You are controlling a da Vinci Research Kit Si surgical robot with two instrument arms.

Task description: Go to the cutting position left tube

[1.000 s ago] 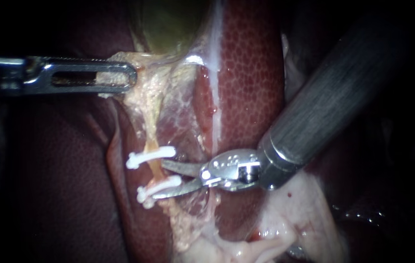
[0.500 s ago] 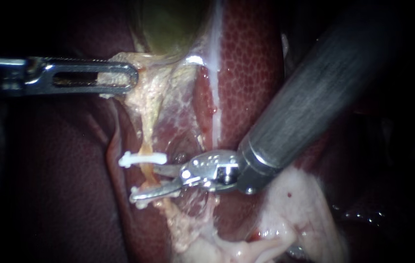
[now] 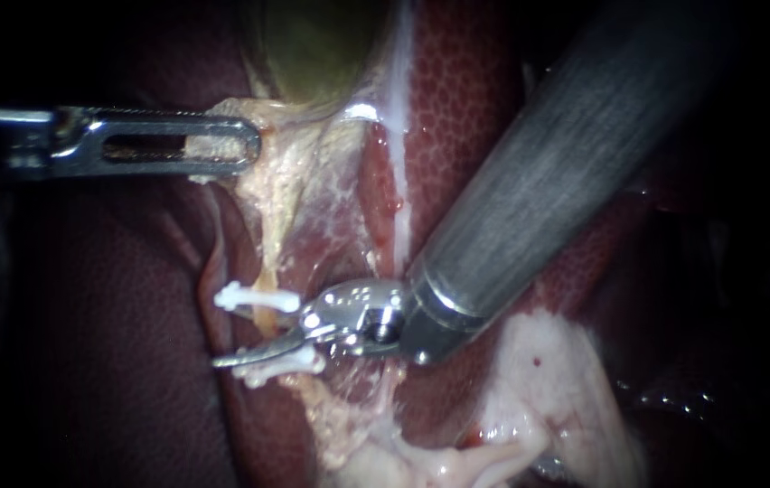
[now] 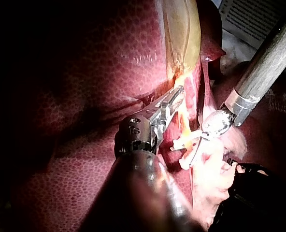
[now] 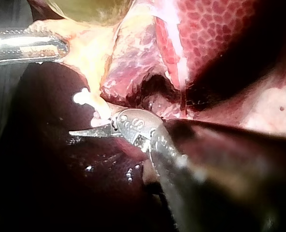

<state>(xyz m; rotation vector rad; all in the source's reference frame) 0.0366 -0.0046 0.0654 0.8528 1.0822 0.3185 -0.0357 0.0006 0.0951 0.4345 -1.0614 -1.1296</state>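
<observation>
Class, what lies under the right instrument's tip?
The lower clip shows on both sides of the right instrument's tip; the clip's middle is in view just below it, and the tube just above the clip is covered.

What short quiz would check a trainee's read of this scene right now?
1. True or false: two white clips, an upper clip and a lower clip, sit on the tube.
2. The left tool is shut on: A) the tube; B) pale tissue below the gallbladder; C) the lower clip.
3. Fill in: the tip of the right tool lies along the ____ clip.
Key: 1 true; 2 B; 3 lower.
</observation>
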